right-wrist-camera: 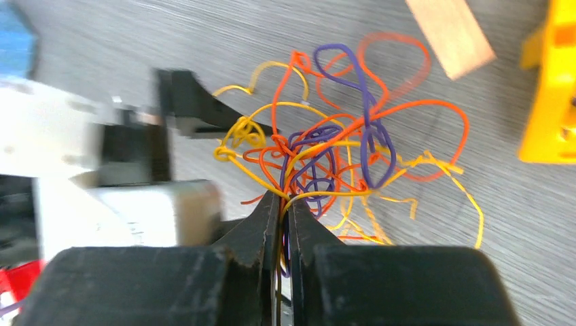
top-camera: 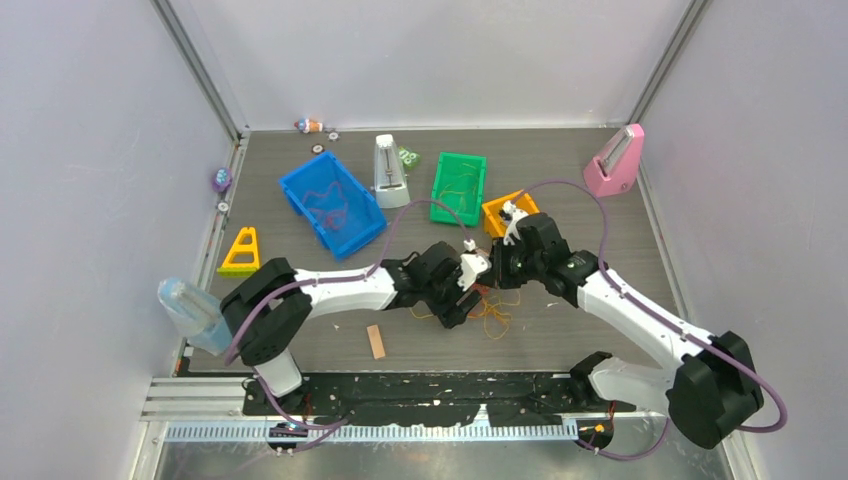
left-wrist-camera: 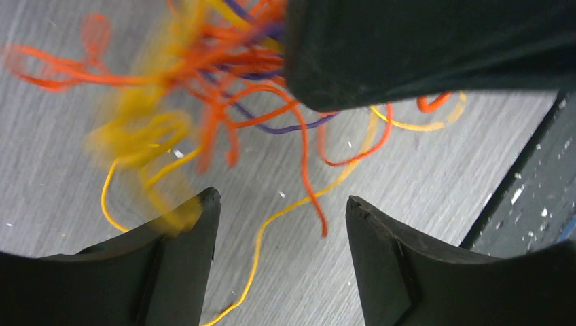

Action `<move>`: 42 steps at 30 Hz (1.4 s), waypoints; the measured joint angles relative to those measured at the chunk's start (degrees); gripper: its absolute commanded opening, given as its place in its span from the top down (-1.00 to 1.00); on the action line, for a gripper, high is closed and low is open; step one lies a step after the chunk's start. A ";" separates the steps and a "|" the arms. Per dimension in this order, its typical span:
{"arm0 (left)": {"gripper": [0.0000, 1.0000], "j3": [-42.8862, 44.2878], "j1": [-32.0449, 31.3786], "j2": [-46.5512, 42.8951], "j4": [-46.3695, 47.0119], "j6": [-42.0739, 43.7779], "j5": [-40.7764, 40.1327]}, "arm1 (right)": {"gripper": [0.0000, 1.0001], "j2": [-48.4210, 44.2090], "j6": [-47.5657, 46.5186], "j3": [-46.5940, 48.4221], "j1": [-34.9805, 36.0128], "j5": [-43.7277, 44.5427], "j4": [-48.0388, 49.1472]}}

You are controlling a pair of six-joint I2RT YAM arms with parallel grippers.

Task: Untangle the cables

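Note:
The cables [right-wrist-camera: 326, 149] form a loose tangle of orange, yellow and purple strands hanging from my right gripper above the grey table, seen in the top view [top-camera: 492, 314] between the two arms. My right gripper [right-wrist-camera: 284, 201] is shut on a few strands at the tangle's near edge; from above it [top-camera: 498, 280] sits over the bundle. My left gripper [left-wrist-camera: 280, 207] is open just short of the cables [left-wrist-camera: 224, 88], and one yellow and one orange strand trail loosely between its fingertips [left-wrist-camera: 200, 224]. From above the left gripper [top-camera: 463, 297] meets the right one at the tangle.
A blue bin [top-camera: 330, 200], a green bin [top-camera: 458, 187] and an orange bin [top-camera: 508, 210] stand behind the arms. A white metronome [top-camera: 390, 172], a pink one [top-camera: 615, 162], a yellow triangle [top-camera: 241, 252], a bottle [top-camera: 190, 312] and a tan strip [top-camera: 375, 341] lie around.

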 measured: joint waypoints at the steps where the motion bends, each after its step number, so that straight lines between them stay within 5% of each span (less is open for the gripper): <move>1: -0.45 -2.08 -0.02 -1.18 1.57 0.24 0.57 | 0.89 -0.68 0.13 0.59 0.04 -1.03 0.22; 10: -0.52 -22.14 -0.20 -17.16 20.98 1.55 1.84 | 0.89 -5.01 2.23 4.85 0.13 -6.67 0.26; 16: -0.50 -25.73 -0.35 -19.26 28.28 4.35 2.40 | 0.89 -5.81 3.98 7.17 0.13 -8.35 -0.63; 27: -0.65 -41.70 -0.46 -27.89 49.18 7.19 -7.30 | 0.89 -8.79 4.96 15.82 0.13 -9.73 -4.11; 38: -0.62 -40.35 0.11 -25.64 52.81 6.73 -12.15 | 0.89 -9.40 5.84 18.32 0.13 -10.93 -6.03; 40: -0.33 -37.94 0.11 -22.82 52.78 6.78 -12.17 | 0.89 -9.44 6.27 18.80 0.13 -11.39 -6.19; 42: 0.44 -35.12 0.11 -20.17 52.83 6.91 -12.13 | 0.89 -9.75 6.82 19.32 0.13 -12.04 -6.23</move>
